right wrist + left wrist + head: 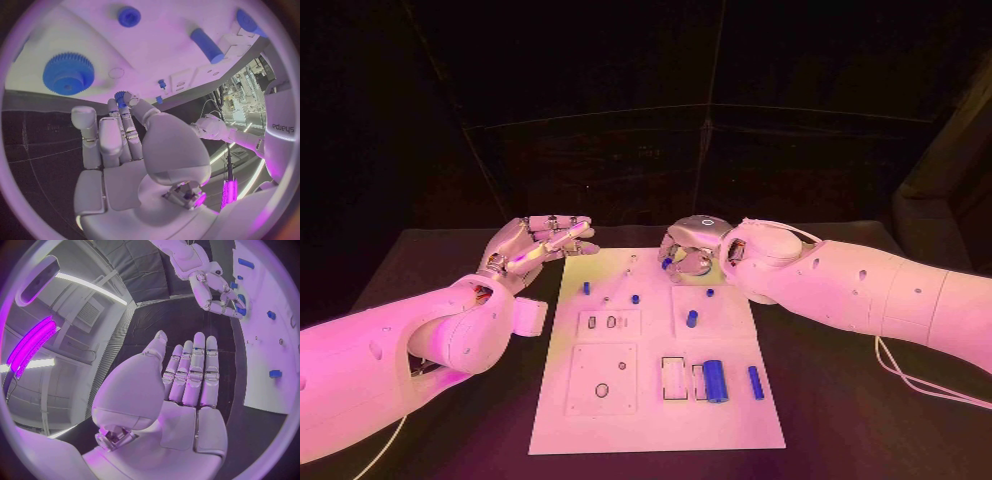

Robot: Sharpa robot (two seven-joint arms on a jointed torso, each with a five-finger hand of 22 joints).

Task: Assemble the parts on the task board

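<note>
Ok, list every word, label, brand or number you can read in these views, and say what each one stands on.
"sharpa": dark lettering on the robot's white shell, at the rim of the right wrist view; it reads turned upside down there.

No lettering or numbers can be read on the task board, on the blue parts such as the large gear, or on the left hand.
</note>
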